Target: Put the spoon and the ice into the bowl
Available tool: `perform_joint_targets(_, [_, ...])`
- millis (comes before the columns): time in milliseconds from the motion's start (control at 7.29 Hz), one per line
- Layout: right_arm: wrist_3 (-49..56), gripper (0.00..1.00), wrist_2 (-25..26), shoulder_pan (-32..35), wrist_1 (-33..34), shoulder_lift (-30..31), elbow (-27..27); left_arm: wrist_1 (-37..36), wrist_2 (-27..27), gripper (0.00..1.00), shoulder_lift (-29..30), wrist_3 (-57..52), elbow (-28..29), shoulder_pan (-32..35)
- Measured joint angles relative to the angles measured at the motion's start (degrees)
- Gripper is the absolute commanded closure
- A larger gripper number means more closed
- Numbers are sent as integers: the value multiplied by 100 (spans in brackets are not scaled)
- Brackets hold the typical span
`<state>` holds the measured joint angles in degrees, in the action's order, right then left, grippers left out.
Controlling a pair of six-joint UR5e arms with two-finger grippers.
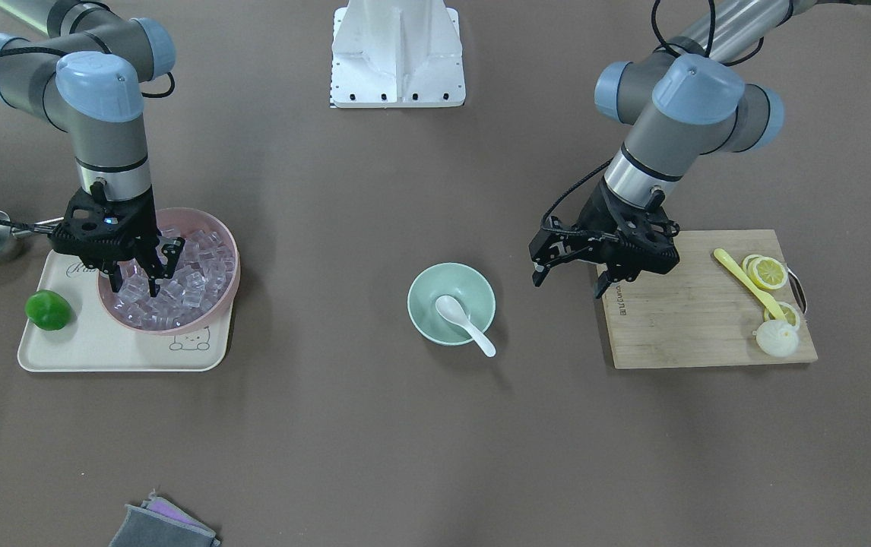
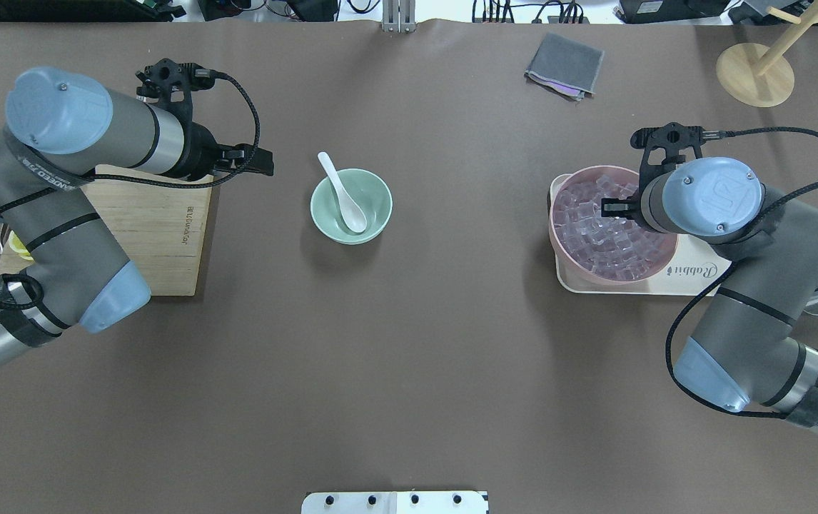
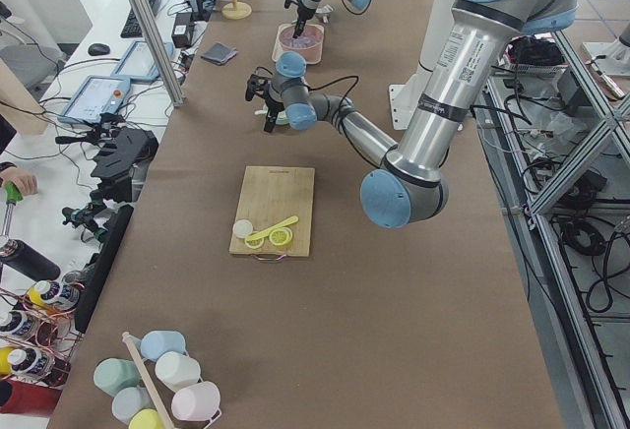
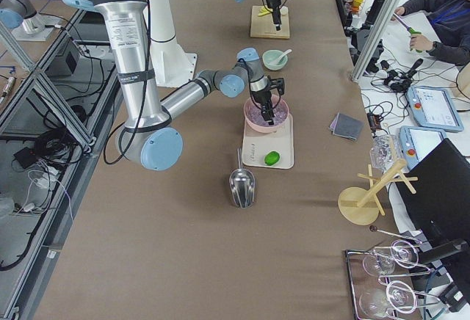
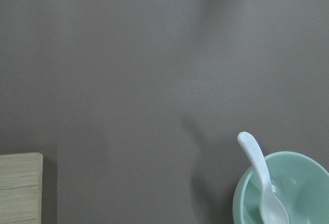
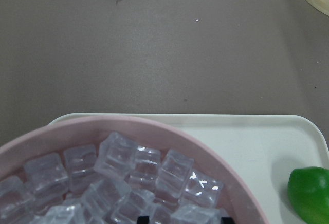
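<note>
Now, status check: the spoon half looks done. The spoon (image 1: pixel 464 314) lies in the bowl (image 1: pixel 473 285), scoop down inside, handle leaning out over the rim. The bowl stands alone mid-worktop (image 1: pixel 375 425), and I see no cube in it.

Step in hand: picking the ice (image 1: pixel 200 266). All of it is heaped in the pink bowl (image 1: pixel 226 243) on the tray (image 1: pixel 101 349), well apart from the mint one. My right end effector (image 1: pixel 163 272) points down into that heap, fingers part-spread with cubes between and around them. The wrist view shows only two dark tips at its bottom edge, with a gap wider than one cube, so I judge nothing is gripped.

My left end effector (image 1: pixel 568 281) hangs empty, fingers wide, at the edge of the cutting board (image 1: pixel 694 319), between board and bowl.

Next move, as I judge it: narrow the right fingers on a single cube, lift straight up clear of the pink rim, then carry it across to the mint bowl. The cubes are packed and probably slick, so a neighbour may ride up or the grip may slip.
</note>
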<state>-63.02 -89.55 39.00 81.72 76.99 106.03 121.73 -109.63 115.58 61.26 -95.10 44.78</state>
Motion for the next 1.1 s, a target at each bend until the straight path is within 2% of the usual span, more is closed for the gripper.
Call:
perform_joint_targets(549, [66, 49, 0, 30, 3, 15, -3, 0, 5, 2, -6, 22, 1, -13])
perform_joint_targets(824, [83, 58, 7, 63, 2, 14, -3, 0, 11, 2, -8, 26, 13, -19])
perform_joint_targets(1098, [87, 61, 33, 72, 1, 19, -3, 0, 12, 2, -8, 26, 29, -27])
